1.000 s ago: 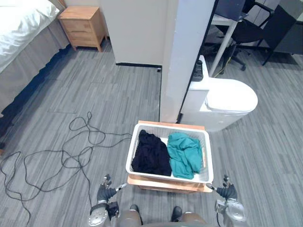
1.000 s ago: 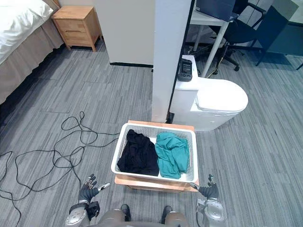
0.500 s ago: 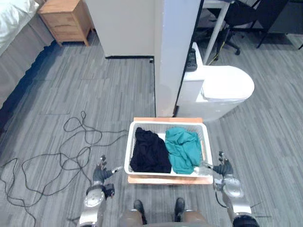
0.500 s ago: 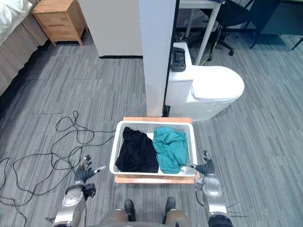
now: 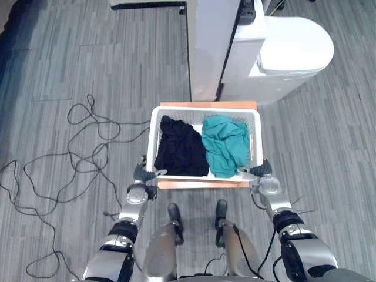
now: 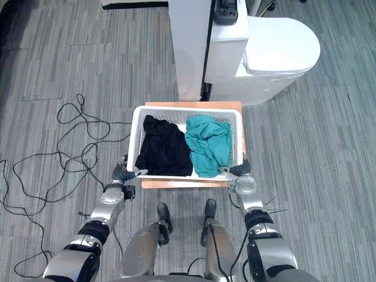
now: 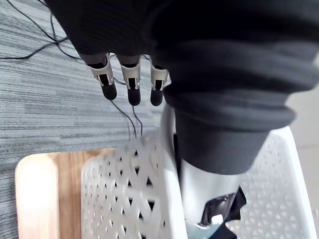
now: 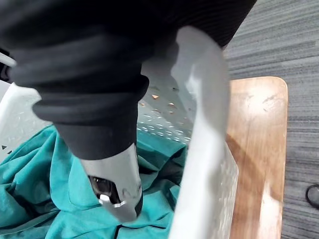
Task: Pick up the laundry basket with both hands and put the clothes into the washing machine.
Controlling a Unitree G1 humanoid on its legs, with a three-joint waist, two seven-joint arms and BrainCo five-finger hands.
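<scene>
Toilet [image 5: 294, 47] stands far right, lid down. Basket [image 5: 153, 135] sits on board [image 5: 200, 184], not yet lifted, clothes [image 5: 182, 147] all inside; likely lift remains. Left hand [image 5: 143, 172] straddles near-left rim, fingers straight, no grip. Right hand [image 5: 260, 170] at near-right corner, grip can't be told.

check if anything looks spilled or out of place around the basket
Nothing stands out. The laundry basket sits square on its wooden board, and the black clothes and teal clothes lie inside, none spilled.
</scene>
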